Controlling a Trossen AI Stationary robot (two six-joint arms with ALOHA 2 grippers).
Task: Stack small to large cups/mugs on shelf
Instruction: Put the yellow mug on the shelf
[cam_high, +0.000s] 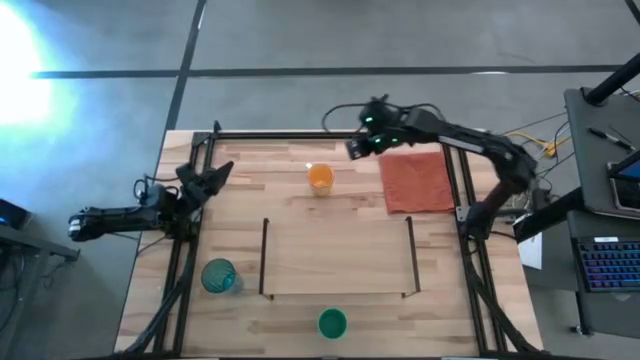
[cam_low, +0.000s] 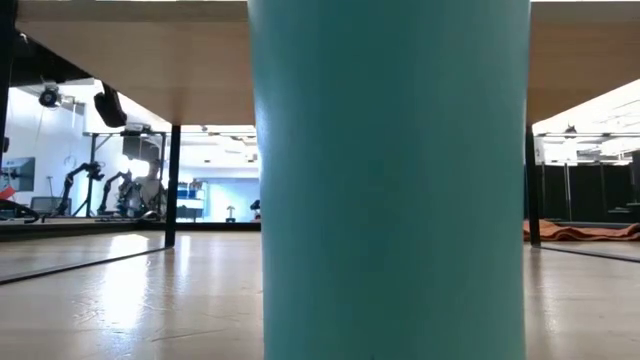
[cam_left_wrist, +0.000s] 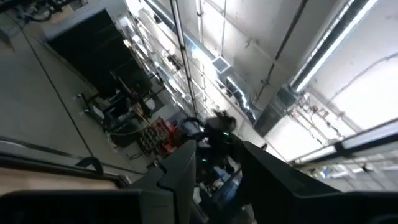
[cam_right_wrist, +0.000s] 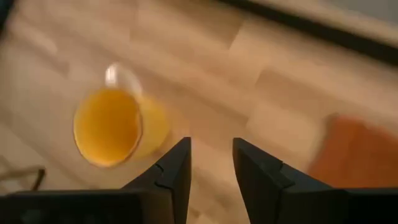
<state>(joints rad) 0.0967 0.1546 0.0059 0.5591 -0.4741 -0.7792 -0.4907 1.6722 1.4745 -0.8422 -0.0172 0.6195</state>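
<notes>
The orange mug (cam_high: 320, 178) with a pale handle (cam_right_wrist: 121, 74) stands upright on the wood at the far middle of the table. My right gripper (cam_high: 355, 148) hovers just right of it and farther back, open and empty; in the right wrist view (cam_right_wrist: 211, 146) the mug (cam_right_wrist: 115, 127) lies beside its fingers. The translucent teal tumbler (cam_high: 220, 276) stands at the near left. The green cup (cam_high: 332, 323) stands at the near edge and fills the low view (cam_low: 390, 180). The shelf (cam_high: 338, 258) lies between two dark bars. My left gripper (cam_high: 215, 175) waits open at the left edge, tilted upward (cam_left_wrist: 214, 149).
A red-orange cloth (cam_high: 418, 182) lies flat at the far right, under my right arm. Dark frame rails (cam_high: 300, 135) run along the table's far, left and right sides. Bare wood lies between the mug and the shelf bars (cam_high: 265, 255).
</notes>
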